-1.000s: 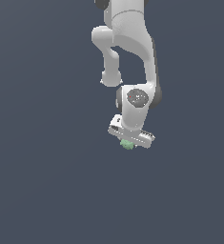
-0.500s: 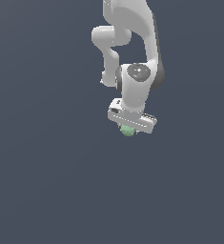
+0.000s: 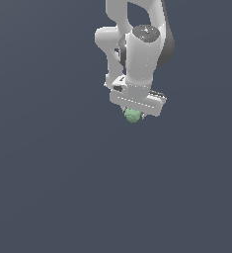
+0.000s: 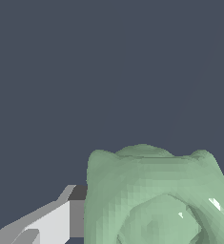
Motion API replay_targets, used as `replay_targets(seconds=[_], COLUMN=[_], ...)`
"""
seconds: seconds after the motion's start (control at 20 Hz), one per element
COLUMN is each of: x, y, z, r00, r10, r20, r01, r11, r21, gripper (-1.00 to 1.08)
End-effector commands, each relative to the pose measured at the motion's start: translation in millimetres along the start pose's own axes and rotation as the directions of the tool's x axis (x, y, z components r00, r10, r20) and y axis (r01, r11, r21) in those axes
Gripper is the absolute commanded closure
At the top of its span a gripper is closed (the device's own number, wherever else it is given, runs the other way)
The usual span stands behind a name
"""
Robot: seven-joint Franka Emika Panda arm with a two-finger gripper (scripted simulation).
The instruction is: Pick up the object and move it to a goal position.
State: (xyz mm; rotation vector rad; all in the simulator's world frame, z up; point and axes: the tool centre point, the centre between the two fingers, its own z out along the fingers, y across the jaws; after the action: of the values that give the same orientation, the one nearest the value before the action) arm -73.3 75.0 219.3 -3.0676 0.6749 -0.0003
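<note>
**Object carried directly beneath the gripper**

Flat grey-blue ground filled both views, featureless, no goal marker seen. White gripper (image 3: 135, 114) hung from the arm, pointing down. The object (image 3: 132, 115), a pale green lumpy blob, sat immediately under the gripper's crossbar, between the fingers, much narrower than the bar. Wrist view: object (image 4: 154, 195) filled the near field, one white finger (image 4: 42, 224) flush beside it. Judged clenched on the object, apparently off the ground. No clear long axis; any transfer depends on the grip holding
</note>
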Motion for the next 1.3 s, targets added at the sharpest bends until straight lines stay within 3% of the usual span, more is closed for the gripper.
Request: replay_targets(seconds=[0.0, 0.7, 1.25], x=[-10, -55, -67], y=[6, 32, 39], z=[-23, -141, -178], r00=[1.000, 1.000, 1.000], r10=[0.000, 0.000, 0.000], r20=[0.000, 0.000, 0.000], r01=[0.000, 0.000, 0.000], r11=[1.000, 1.000, 1.000], r21=[0.000, -0.001, -0.001], gripper=[1.08, 1.08, 1.08])
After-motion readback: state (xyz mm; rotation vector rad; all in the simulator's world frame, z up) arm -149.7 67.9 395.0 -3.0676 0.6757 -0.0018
